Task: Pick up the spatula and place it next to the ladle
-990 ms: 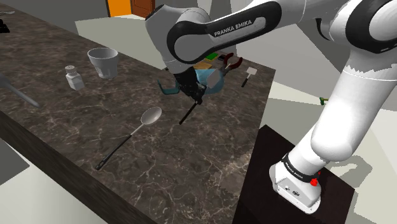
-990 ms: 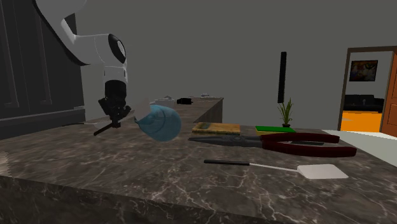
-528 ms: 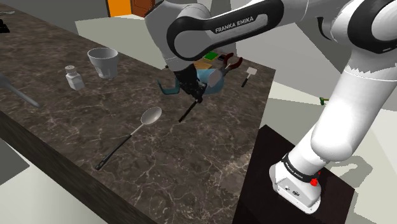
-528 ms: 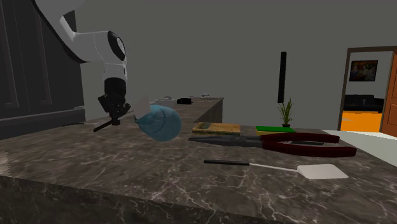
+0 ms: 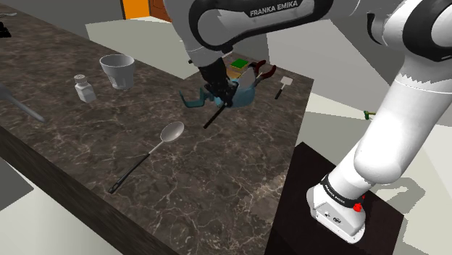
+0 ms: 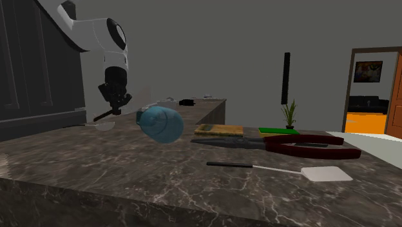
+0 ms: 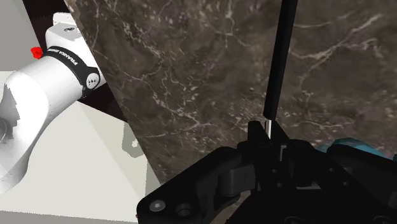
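On the dark marble counter (image 5: pixel 217 174), from the shoulder view's left, stand a small shaker (image 5: pixel 85 89) and a white cup (image 5: pixel 118 71). The ladle (image 5: pixel 145 158) lies next, its bowl toward the arm. The gripper (image 5: pixel 223 101) is clamped on the spatula (image 5: pixel 214 118), held just clear of the counter; its black handle slants down toward the ladle's bowl. A blue mug (image 5: pixel 245 90) lies tipped just beside the gripper. Red-handled pliers (image 5: pixel 264 69) and a second, white-bladed spatula (image 5: pixel 282 85) follow.
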You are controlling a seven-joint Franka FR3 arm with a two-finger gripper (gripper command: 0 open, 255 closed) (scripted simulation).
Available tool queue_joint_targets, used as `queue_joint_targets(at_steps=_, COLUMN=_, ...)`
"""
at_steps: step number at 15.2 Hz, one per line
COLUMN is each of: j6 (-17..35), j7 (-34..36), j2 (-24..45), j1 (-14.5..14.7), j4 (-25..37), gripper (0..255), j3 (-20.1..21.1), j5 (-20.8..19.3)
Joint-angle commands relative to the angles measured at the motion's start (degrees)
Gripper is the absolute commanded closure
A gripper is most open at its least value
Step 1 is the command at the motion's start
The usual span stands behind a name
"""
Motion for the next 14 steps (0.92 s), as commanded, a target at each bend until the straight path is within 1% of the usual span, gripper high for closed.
queue_joint_targets(at_steps=1, j6=-1.4, j7=-0.4, j2=-0.3, j1=0.0, j4=1.1, gripper=255, j3=0.0, j5=0.1)
queue_joint_targets(at_steps=14, j6=-11.0, j7=-2.2, j2=-0.8, j1=0.7, j4=10.6, gripper=255, j3=0.4, j5=0.1)
